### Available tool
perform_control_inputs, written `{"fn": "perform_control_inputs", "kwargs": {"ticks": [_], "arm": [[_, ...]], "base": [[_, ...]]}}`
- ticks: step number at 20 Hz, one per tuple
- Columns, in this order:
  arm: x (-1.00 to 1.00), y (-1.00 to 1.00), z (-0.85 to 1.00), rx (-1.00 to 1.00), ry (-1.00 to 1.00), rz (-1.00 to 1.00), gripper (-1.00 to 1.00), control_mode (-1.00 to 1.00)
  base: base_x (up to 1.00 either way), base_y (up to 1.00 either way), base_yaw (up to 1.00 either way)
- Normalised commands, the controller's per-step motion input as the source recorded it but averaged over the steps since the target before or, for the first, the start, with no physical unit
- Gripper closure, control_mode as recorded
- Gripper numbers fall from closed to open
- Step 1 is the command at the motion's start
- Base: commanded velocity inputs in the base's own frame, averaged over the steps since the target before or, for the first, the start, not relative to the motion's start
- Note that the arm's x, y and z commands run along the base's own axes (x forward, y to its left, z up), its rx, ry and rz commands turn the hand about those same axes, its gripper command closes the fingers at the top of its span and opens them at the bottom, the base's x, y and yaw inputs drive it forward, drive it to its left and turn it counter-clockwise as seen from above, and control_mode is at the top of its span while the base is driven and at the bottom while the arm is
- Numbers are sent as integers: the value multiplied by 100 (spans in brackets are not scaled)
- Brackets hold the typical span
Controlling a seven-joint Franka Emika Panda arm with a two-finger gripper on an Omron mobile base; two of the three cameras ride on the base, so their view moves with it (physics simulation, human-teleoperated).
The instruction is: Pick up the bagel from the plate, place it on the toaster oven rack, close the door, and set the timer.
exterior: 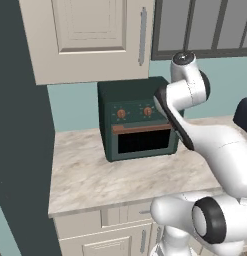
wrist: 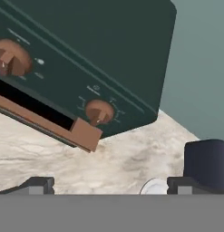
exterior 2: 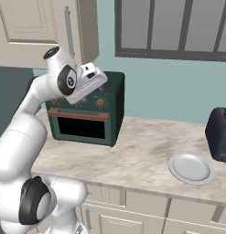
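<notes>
white plate bare on counter, oven door shut, pincer spread wide

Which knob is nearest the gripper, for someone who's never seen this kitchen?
Find the dark green toaster oven on the marble counter under the cream cabinet. Along its front, above the copper-orange bar handle, sit three round copper knobs. The right-hand knob is the one nearest the gripper; its twins, the other two knobs, sit nearer the dark wall.
</notes>
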Motion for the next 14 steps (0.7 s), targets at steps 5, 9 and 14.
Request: {"fn": "perform_control_inputs", "kwargs": {"ticks": [5, 9, 14], "arm": [[36, -2, 0, 7, 0, 0, -100, -100], [37, 0, 0, 3, 0, 0, -100, -100], [33, 0, 0, 2, 0, 0, -100, -100]], "base": [[0, 0, 0], [0, 0, 0], [0, 0, 0]]}}
